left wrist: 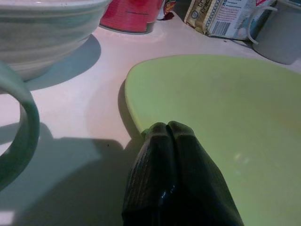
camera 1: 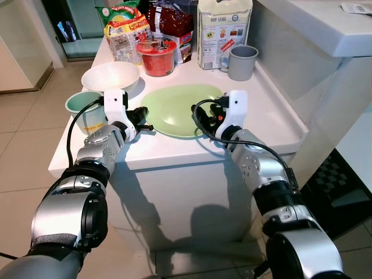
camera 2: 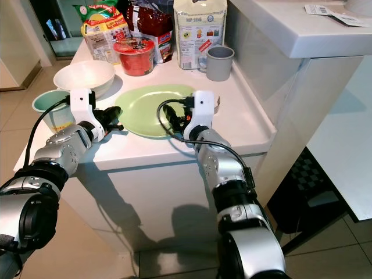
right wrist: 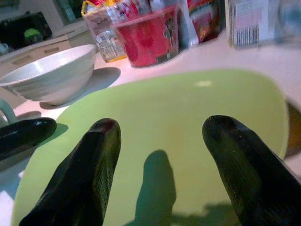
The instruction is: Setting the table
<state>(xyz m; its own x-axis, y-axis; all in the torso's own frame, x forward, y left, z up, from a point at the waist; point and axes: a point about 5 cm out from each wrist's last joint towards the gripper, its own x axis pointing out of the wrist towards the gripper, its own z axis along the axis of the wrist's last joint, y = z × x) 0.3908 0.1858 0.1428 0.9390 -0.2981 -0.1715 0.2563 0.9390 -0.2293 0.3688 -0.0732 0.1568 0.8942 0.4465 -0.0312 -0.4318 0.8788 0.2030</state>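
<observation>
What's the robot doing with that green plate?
It is working at the green plate on the white counter from both sides. Its left claw is shut, with its tips at the plate's near-left rim. Its right claw is open, fingers spread above the plate. The plate lies flat on the counter. A white bowl, a teal mug, a grey mug and food packets stand nearby.

Snack bags (camera 1: 129, 29), red noodle cup (camera 1: 157, 56)

Left gripper (left wrist: 168, 128) fingers pressed together, right gripper (right wrist: 160, 136) fingers spread
</observation>
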